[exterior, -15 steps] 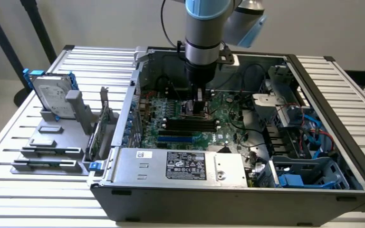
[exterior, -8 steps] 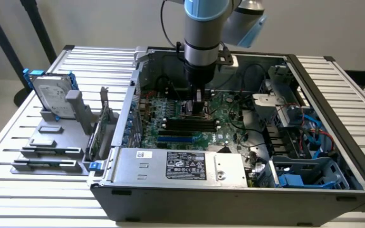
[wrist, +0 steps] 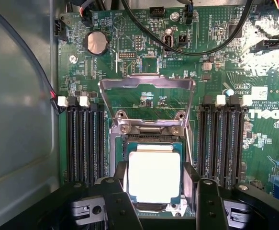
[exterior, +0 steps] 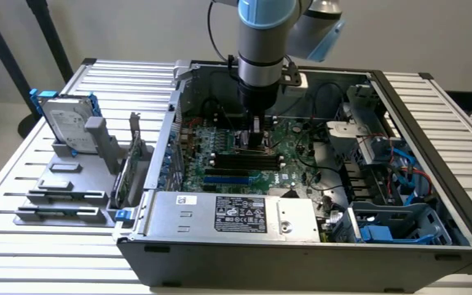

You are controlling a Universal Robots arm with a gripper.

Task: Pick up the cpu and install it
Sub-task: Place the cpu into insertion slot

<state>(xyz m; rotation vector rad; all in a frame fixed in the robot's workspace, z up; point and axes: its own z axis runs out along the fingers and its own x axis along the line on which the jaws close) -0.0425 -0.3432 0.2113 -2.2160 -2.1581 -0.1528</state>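
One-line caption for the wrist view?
Hand is open around the cpu at the open socket, retention frame raised.

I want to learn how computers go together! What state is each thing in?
case: open, side off.
socket lid: flipped up.
cpu: not gripped, at the socket.
pincer: open around cpu.
RAM slots: empty.
hard drive: standing upright in a rack outside the case.
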